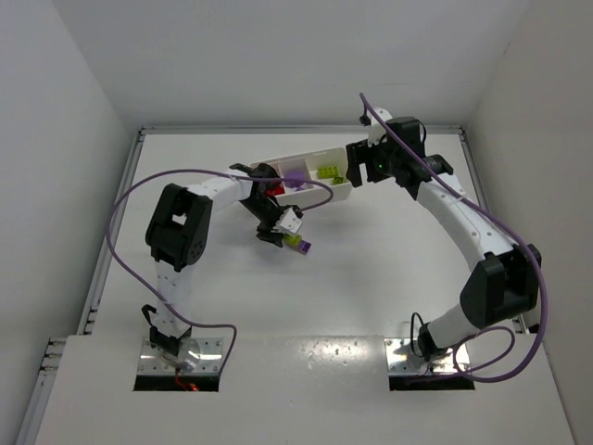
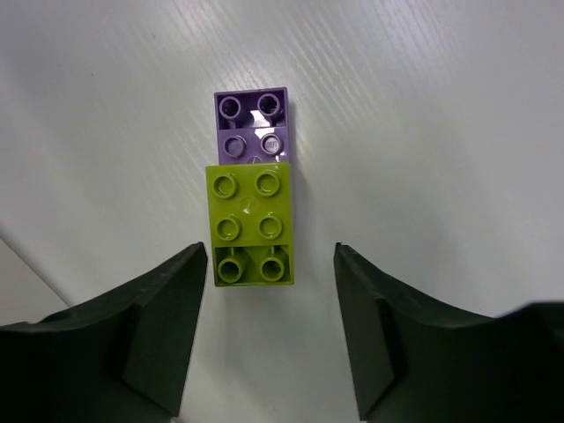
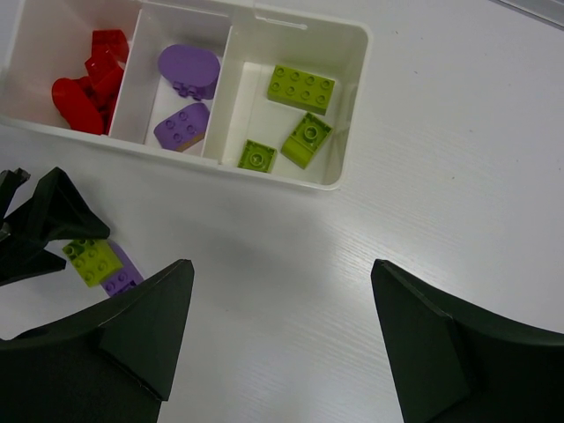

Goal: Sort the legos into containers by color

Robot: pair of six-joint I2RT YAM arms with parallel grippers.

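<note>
A lime green lego (image 2: 251, 225) lies over the near end of a purple lego (image 2: 253, 125) on the table. My left gripper (image 2: 269, 256) is open, its fingers either side of the lime lego's near end, not touching it. In the top view it (image 1: 278, 234) is just in front of the white tray (image 1: 315, 197). The tray (image 3: 348, 106) holds red legos (image 3: 88, 84) in its left compartment, purple (image 3: 187, 75) in the middle and lime (image 3: 301, 88) in the right. My right gripper (image 3: 282, 264) is open and empty above the table at the right end of the tray.
In the right wrist view the left gripper's dark fingers (image 3: 44, 220) sit at the left edge by the two loose legos (image 3: 91, 260). Grey walls border the table at the back and sides. Purple cables loop over both arms.
</note>
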